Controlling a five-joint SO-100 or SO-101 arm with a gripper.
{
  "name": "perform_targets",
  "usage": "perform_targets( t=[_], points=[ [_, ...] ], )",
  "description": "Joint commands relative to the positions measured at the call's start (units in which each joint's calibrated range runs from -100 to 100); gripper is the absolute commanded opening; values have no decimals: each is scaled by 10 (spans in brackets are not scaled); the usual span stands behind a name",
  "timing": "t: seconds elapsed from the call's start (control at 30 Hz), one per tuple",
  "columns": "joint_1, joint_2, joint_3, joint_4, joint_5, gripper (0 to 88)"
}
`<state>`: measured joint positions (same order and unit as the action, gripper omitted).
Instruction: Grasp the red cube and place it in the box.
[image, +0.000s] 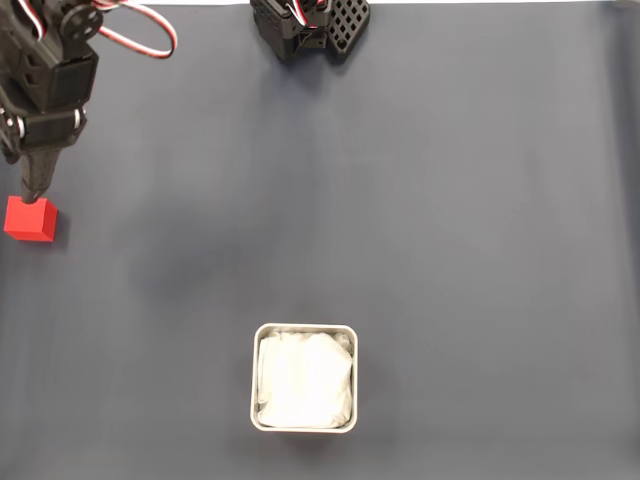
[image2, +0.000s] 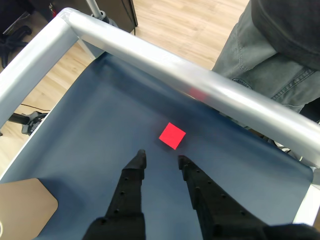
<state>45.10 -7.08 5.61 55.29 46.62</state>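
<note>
Red cube (image: 30, 219): sitting on the dark blue worktop (image: 400, 200) at the far left edge of the fixed view, flat on its base; in the wrist view (image2: 172, 135) it lies free on the mat, nothing touching it.
Pincer (image2: 161, 158): fingers apart and empty, tips just short of the cube in the wrist view, the cube lined up roughly with the gap; in the fixed view (image: 35, 190) the tip hangs right above the cube's top edge.
Box (image: 304, 377): well apart from the cube, down near the bottom middle of the fixed view, silver rim, white crumpled lining inside, upright.
Arm base (image: 310, 25): black, at the top edge of the fixed view, far from the cube.
Frame rail (image2: 165, 65): pale metal bar running just beyond the cube in the wrist view.
Person (image2: 270, 50): grey trousers, standing behind the rail, past the cube.
</note>
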Motion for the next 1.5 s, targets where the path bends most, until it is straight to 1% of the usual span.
perform_targets(
  t=[0.0,0.77,1.47],
  points=[
    [8,4,-26,-18,5,156],
    [28,96,-10,-99,12,244],
    [45,119,96,-201,33,264]
  ],
)
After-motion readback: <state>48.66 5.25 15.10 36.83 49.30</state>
